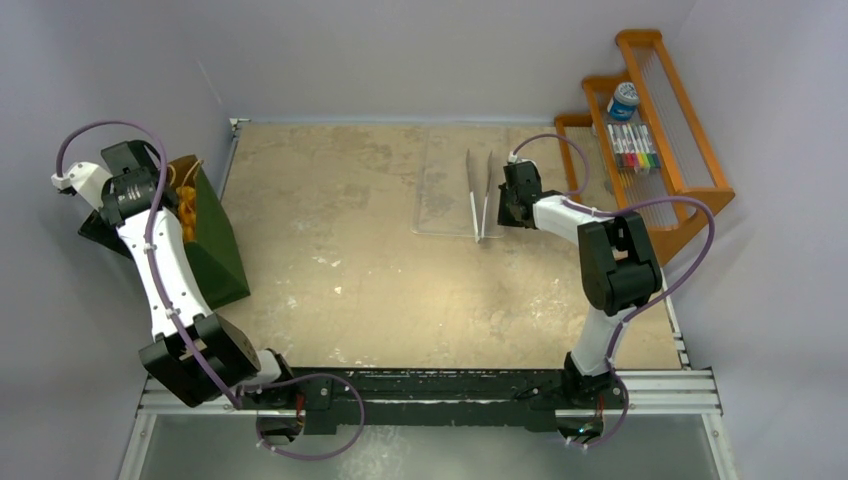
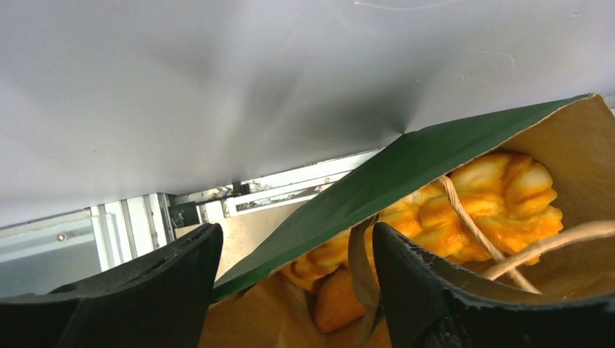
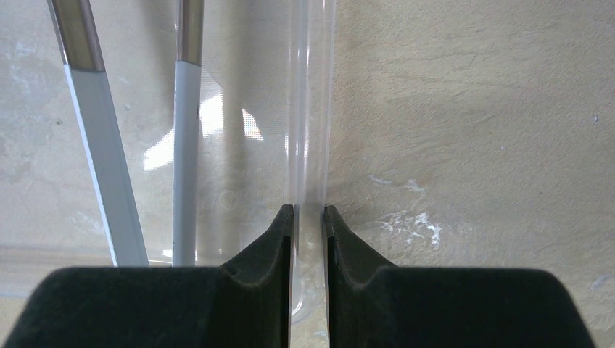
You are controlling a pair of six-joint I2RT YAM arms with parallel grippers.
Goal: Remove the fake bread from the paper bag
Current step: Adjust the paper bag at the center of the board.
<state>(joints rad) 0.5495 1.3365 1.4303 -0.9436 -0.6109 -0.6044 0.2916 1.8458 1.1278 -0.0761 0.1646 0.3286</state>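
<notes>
The dark green paper bag point(image 1: 215, 245) lies at the table's left edge with its mouth towards my left arm. Orange fake bread point(image 1: 187, 215) shows inside. In the left wrist view a braided piece point(image 2: 500, 196) and a small bun point(image 2: 337, 301) lie on the brown lining, with a cord handle point(image 2: 471, 225) across them. My left gripper point(image 2: 297, 230) is open and straddles the bag's green wall point(image 2: 406, 163), one finger inside and one outside. My right gripper point(image 3: 308, 210) is shut on the rim of the clear tray point(image 3: 312, 109).
Long metal tongs point(image 1: 483, 195) lie in the clear tray point(image 1: 445, 190) at the back middle. An orange wooden rack point(image 1: 690, 120) at the back right holds coloured markers point(image 1: 633, 148) and a blue can point(image 1: 623, 100). Grey walls stand close on the left and behind.
</notes>
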